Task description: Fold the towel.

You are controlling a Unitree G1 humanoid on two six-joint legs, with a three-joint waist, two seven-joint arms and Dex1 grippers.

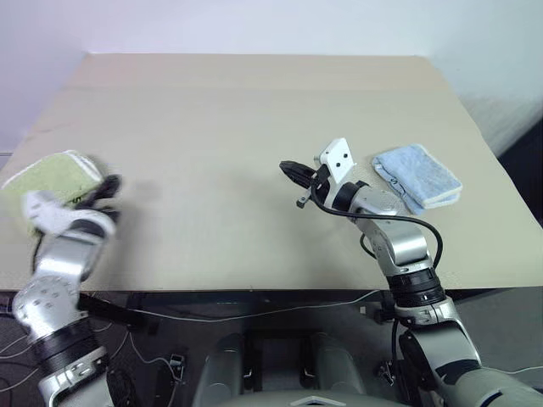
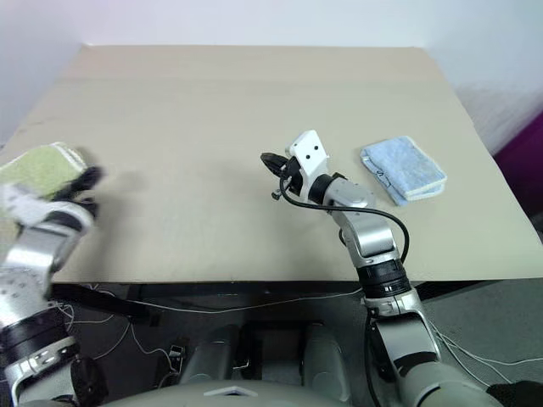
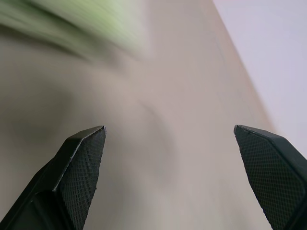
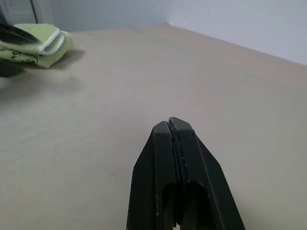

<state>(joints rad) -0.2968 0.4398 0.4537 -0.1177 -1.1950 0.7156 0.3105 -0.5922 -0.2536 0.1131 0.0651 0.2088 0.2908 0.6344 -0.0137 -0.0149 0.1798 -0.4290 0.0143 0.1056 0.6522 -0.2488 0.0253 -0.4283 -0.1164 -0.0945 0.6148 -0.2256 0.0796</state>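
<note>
The towel (image 1: 53,172) is light green with white edging and lies folded in a bundle at the table's far left edge; the right wrist view shows it (image 4: 42,42) stacked in layers. My left gripper (image 1: 105,190) hovers just right of the towel, open. In the left wrist view its fingers (image 3: 81,158) stand wide apart with only bare table between them, and the towel (image 3: 96,19) is a green blur beyond. My right gripper (image 1: 289,170) is over the middle of the table, shut and empty, pointing left toward the towel.
A smaller light-blue folded towel (image 1: 417,175) lies at the right side of the beige table (image 1: 254,102). The table's front edge runs just below both arms, and cables hang beneath it.
</note>
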